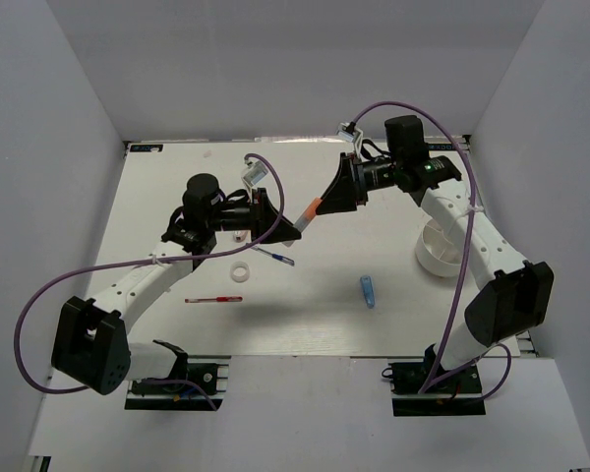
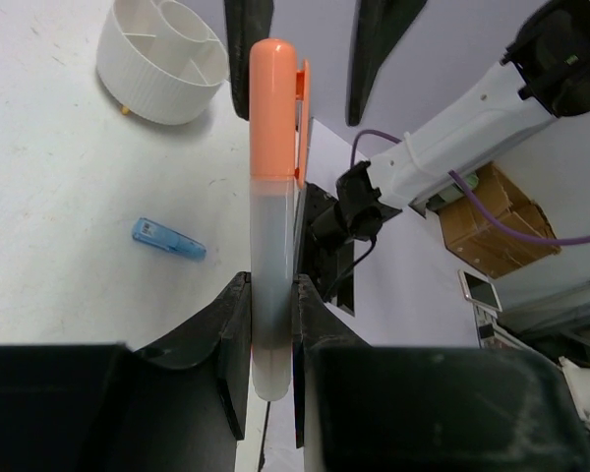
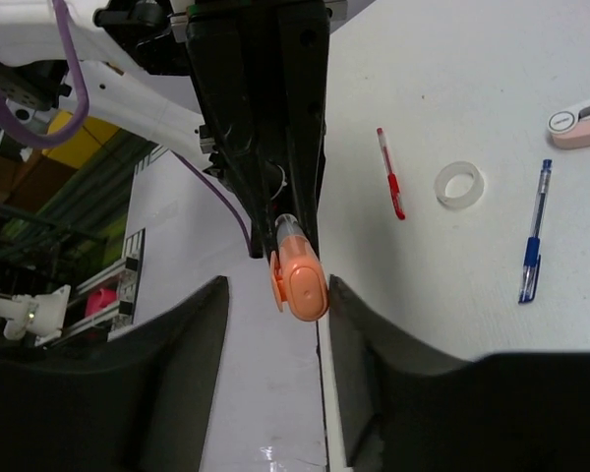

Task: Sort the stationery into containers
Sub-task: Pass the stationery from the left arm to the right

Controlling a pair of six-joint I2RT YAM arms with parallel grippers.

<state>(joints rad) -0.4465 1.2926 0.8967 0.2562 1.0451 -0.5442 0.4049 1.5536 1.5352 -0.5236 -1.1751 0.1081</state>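
Left pincer (image 2: 272, 295) is clenched on the white marker (image 2: 271, 226) by its lower barrel, holding it aloft above the desk (image 2: 69, 226), orange cap (image 3: 300, 280) outward. Right pincer (image 3: 275, 287) stands released, its 2 jaws flanking the cap. Light, rigid, smooth plastic cylinder, likely slippery; the clipped cap probably offers the best hold.

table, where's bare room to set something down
Bare stretch along the near edge between the red pen and the blue piece, and another between that piece and the bowl. Crowded left of centre: tape ring and blue pen lie close together.
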